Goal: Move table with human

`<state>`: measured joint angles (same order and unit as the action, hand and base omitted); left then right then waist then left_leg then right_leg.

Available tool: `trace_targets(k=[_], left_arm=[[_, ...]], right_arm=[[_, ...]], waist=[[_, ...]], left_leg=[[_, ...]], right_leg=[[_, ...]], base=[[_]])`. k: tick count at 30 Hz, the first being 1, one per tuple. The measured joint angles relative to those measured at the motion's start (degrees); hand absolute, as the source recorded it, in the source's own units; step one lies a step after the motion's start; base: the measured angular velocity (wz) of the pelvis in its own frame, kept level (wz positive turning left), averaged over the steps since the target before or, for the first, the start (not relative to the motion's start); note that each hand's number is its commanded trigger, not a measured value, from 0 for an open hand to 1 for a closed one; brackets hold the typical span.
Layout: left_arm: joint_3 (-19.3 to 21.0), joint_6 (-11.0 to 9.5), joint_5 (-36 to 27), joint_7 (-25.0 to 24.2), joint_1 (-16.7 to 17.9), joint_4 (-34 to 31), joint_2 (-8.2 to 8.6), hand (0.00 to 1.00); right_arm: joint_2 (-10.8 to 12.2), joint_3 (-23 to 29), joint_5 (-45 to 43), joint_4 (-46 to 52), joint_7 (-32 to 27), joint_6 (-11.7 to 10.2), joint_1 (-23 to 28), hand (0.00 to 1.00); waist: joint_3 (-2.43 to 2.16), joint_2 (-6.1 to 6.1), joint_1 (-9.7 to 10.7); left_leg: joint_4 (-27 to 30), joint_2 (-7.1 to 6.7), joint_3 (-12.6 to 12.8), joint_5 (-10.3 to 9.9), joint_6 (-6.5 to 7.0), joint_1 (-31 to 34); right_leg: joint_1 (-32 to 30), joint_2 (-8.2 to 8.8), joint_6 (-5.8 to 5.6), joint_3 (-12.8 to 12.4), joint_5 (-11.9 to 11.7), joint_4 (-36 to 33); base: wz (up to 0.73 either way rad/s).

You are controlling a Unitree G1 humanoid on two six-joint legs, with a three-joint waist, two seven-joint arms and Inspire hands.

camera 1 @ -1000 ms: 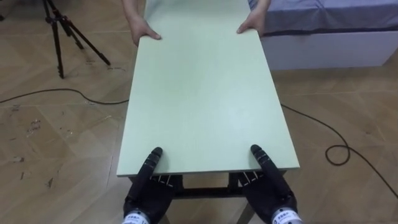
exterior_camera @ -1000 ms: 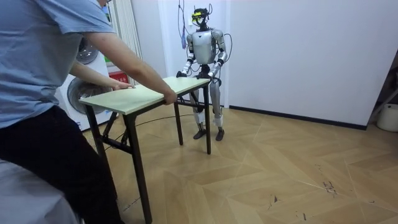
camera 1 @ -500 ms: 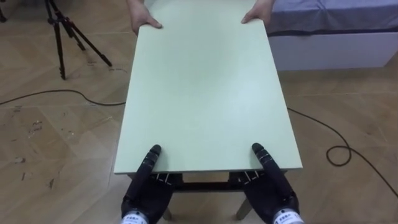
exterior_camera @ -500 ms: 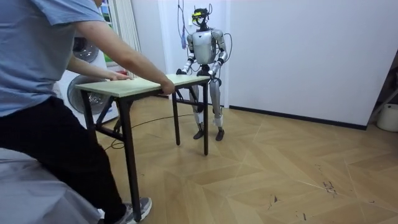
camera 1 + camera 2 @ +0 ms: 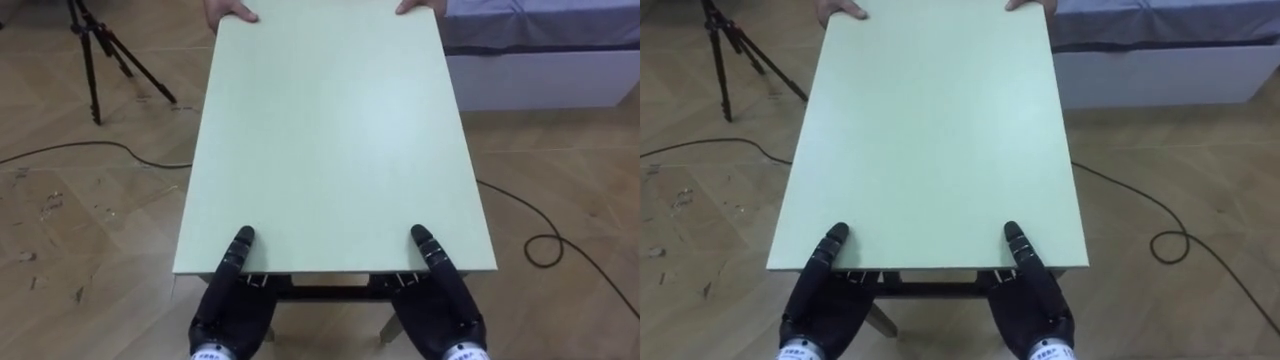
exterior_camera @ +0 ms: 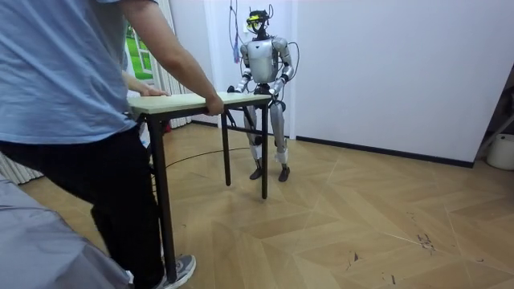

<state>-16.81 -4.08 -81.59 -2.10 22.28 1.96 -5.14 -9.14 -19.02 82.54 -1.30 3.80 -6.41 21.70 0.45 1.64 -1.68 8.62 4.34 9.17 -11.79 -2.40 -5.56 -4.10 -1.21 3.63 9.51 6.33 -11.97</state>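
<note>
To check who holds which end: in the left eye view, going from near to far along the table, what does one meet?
Robot's left hand and right hand at the near edge → table top → person's hands at the far edge.

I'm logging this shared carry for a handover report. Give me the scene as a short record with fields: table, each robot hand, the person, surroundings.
table: pale green rectangular table with dark metal legs, lengthwise between robot and person
left hand: at the near edge, thumb on top, fingers beneath, gripping
right hand: same grip, other near corner
person: person's hands hold the far edge at both corners
surroundings: black tripod far left, white-based bed far right, wooden floor
</note>
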Motion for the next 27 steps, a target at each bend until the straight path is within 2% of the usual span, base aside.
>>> trace_targets(k=[3, 7, 16, 19, 22, 24, 25, 27], left_arm=[[-0.9, -0.64, 0.01, 0.0, 0.48, -0.12, 0.0, 1.0], [-1.45, -2.78, 0.49, -0.34, 1.02, -0.45, -0.04, 1.0], [-2.1, -3.87, 0.93, -0.75, 1.95, -0.67, -0.31, 1.0], [-3.14, -5.02, 0.31, -0.74, 1.97, -0.85, -0.88, 1.0], [-3.41, -5.39, -0.37, -0.76, 2.05, -0.9, -1.77, 1.0], [-3.67, -5.43, -1.1, -1.26, 2.34, -0.92, -2.86, 1.0], [-3.89, -5.42, -1.48, -1.59, 2.88, -0.97, -3.35, 1.0], [-4.51, -5.51, -2.27, -1.89, 3.67, -1.0, -3.81, 1.0]], right_arm=[[-0.51, -0.34, 0.13, 0.0, 0.77, -0.48, 0.18, 1.0], [-0.72, -2.23, 0.27, 0.0, 1.63, -2.38, 0.35, 1.0], [-0.21, -2.33, 0.4, -0.38, 2.79, -2.44, 1.36, 1.0], [-0.32, -2.76, 1.12, -0.38, 3.46, -2.71, 1.47, 1.0], [-0.67, -3.66, 2.44, -0.62, 3.91, -2.89, 1.89, 1.0], [-0.78, -4.19, 2.97, -0.63, 4.63, -2.76, 2.67, 1.0], [-0.73, -4.32, 2.79, -0.63, 5.16, -2.74, 3.44, 1.0], [-1.07, -4.57, 2.66, -0.63, 5.54, -2.77, 4.09, 1.0]], waist=[[0.03, -0.05, -0.12], [0.21, -0.68, -0.33], [0.44, -1.87, -0.28], [0.47, -1.89, -0.26], [0.53, -1.85, -0.56], [0.53, -1.78, -0.7], [0.57, -1.31, -0.66], [0.67, -0.61, -0.66]], left_leg=[[0.01, -0.04, 0.04, 0.0, 0.0, 0.17], [0.11, -0.05, 0.0, 0.0, 0.0, 0.88], [1.58, 0.08, -0.07, -0.09, -0.14, 1.64], [6.51, 0.66, -0.49, -1.39, -0.79, 4.73], [14.6, 2.36, -0.87, -3.13, -1.78, 8.26], [20.5, 3.31, -2.23, -3.17, -1.83, 11.51], [23.8, 4.01, -3.35, -3.18, -1.85, 13.33], [30.83, 5.27, -3.75, -2.98, -2.02, 16.41]], right_leg=[[-0.18, 0.06, -0.07, 0.03, 0.05, -0.05], [-1.28, 0.1, 0.01, -0.1, 0.25, -0.87], [-1.94, 0.09, 0.3, -0.1, 0.12, -1.84], [-3.37, -0.06, 0.9, -0.03, 0.65, -3.29], [-4.27, -0.85, 1.65, -0.05, 1.87, -4.82], [-4.73, -1.35, 2.22, 0.57, 2.37, -5.23], [-4.95, -1.91, 2.74, 0.98, 2.45, -5.36], [-5.57, -2.06, 3.77, 2.64, 3.09, -6.75]], base=[[0.0], [0.0], [0.0], [0.0], [0.01], [0.03], [0.05], [-0.11]])
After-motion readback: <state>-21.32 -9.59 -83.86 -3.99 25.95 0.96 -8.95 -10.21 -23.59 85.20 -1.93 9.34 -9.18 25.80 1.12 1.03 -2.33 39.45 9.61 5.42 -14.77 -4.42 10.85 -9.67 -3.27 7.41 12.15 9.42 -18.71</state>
